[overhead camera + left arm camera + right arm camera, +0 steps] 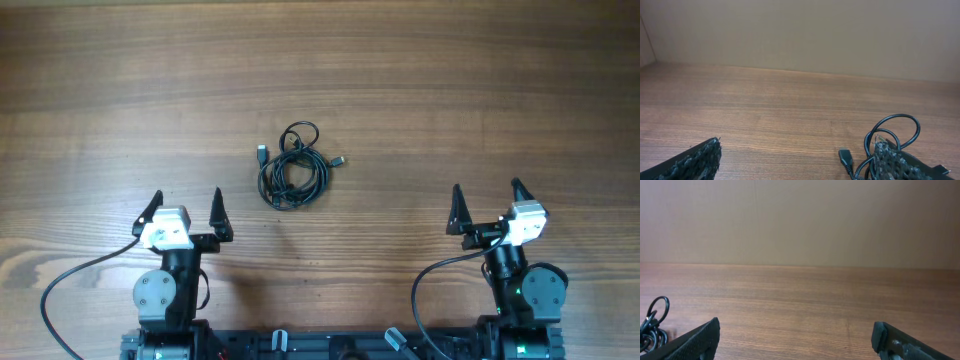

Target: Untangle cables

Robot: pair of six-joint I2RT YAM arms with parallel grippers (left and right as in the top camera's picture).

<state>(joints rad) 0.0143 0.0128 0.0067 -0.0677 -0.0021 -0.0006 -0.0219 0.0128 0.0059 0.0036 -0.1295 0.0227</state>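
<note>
Matt wood-grain table; glossy black rubbery cables.

Seen from overhead, the cables form a knot too small and dense to count the strands or match plugs to cords. In the left wrist view, a finger of the left gripper hides the bundle's lower part, and the bottom edge crops both. The right wrist view shows only a loop at the left edge; the rest is out of frame or hidden behind a finger of the right gripper. The overhead frame crops the arm bases.
</note>
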